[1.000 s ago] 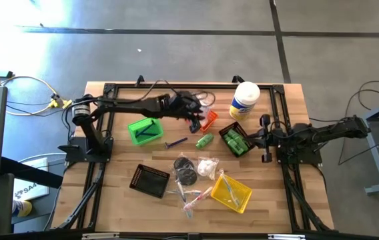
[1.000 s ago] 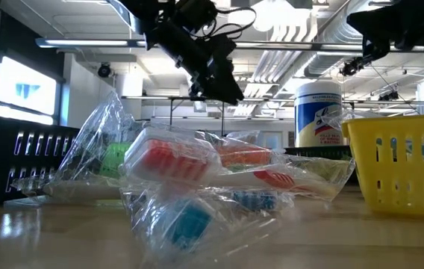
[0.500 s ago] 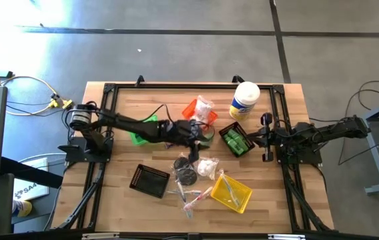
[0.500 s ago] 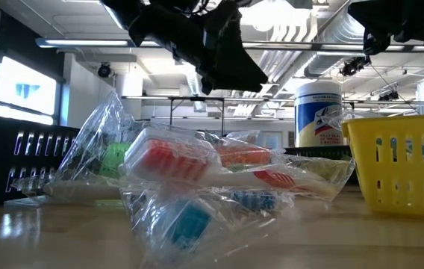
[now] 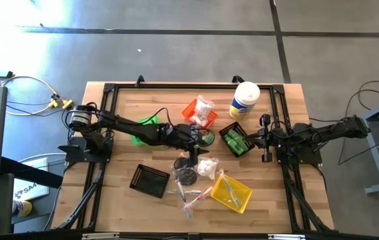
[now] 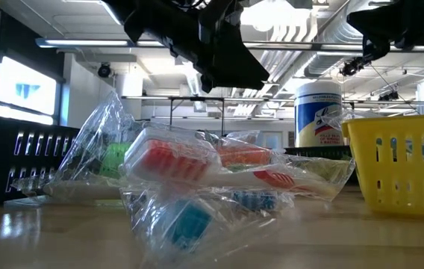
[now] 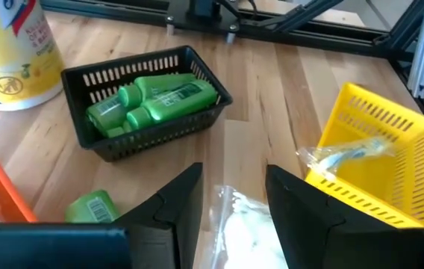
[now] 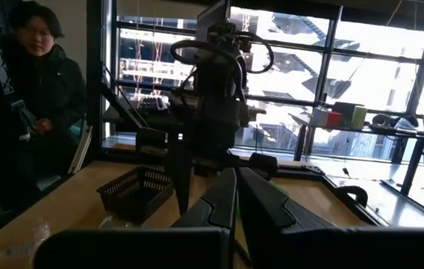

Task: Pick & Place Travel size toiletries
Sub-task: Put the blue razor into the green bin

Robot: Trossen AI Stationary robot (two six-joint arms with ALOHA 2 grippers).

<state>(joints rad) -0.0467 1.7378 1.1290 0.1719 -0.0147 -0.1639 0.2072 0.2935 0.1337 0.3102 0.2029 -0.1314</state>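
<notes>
left hand [image 7: 231,217]: fingers parted, nothing between them, poised above white crinkly packet [image 7: 251,235] on wooden desk [image 7: 264,82] | loose green mini bottle [image 7: 92,208] just beside it | black basket of green bottles [image 7: 148,101] ahead | right hand [image 8: 234,205]: fingers closed together, empty, above desk by the black basket

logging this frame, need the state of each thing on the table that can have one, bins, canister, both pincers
left pincer: open, empty, over the white packet
right pincer: shut, empty, parked above the table by the bin of green bottles
black bin: upright, holds green bottles
yellow bin: upright, holds a clear-wrapped stick
orange bin: holds a white packet
second black bin: looks empty
canister: upright, lid on
loose green bottle: lying on the table
</notes>
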